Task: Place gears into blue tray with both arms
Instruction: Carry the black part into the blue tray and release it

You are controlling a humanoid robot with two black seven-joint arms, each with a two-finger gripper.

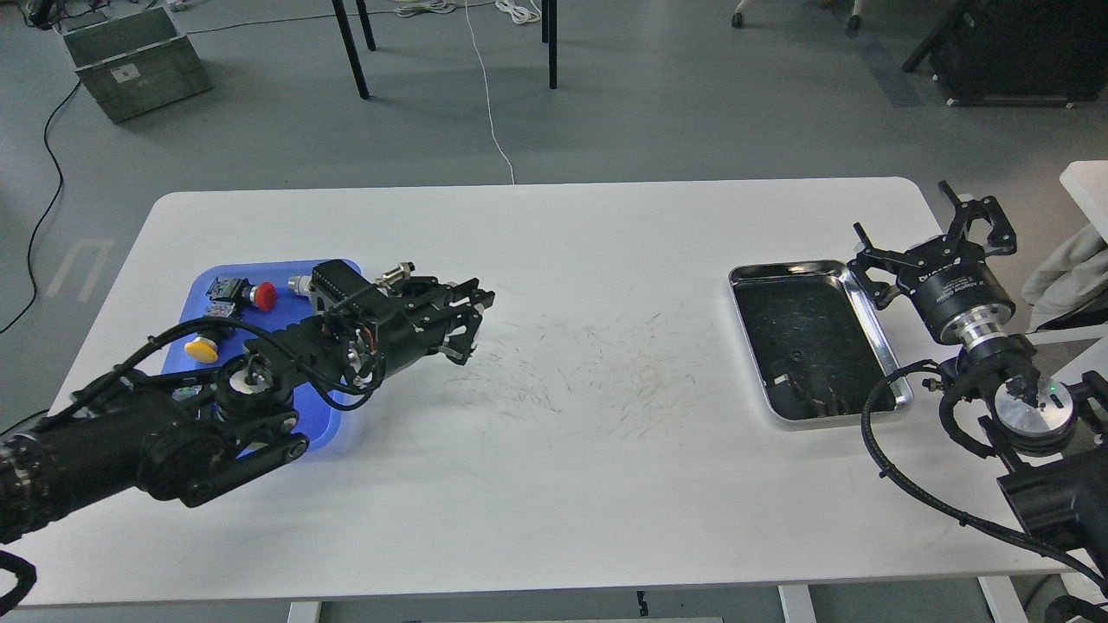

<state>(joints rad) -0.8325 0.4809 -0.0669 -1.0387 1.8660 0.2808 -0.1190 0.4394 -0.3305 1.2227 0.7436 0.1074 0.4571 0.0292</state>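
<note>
**Both end effectors off the trays, one small gear visible in the steel tray**

The left end effector (467,322) lies low over the white surface (554,484), pointing right and a little away from the robot; its fingers are drawn close together at the tips with nothing seen between them, so it reads as closed and empty. It sits just past the right edge of the blue tray (201,290), and the left arm (173,433) runs back from it diagonally to the lower left, crossing over much of that tray.

The right end effector (935,234) points up and away, its fingers spread apart and holding nothing. It stands just beside the right rim of the steel tray (874,329), near that tray's far right corner. The right arm (1030,407) drops from it toward the lower right edge.

The blue tray rests at the left of the surface, its long axis running near-to-far. In it lie a red-capped switch (264,295) and a yellow-capped switch (202,350); whether any gears are in it cannot be told.

The steel tray stands at the right, well apart from the blue one, long axis also near-to-far. On its dark floor one small ring-shaped gear (794,356) lies flat near the middle; dark bits at its near end are too small to identify.
</note>
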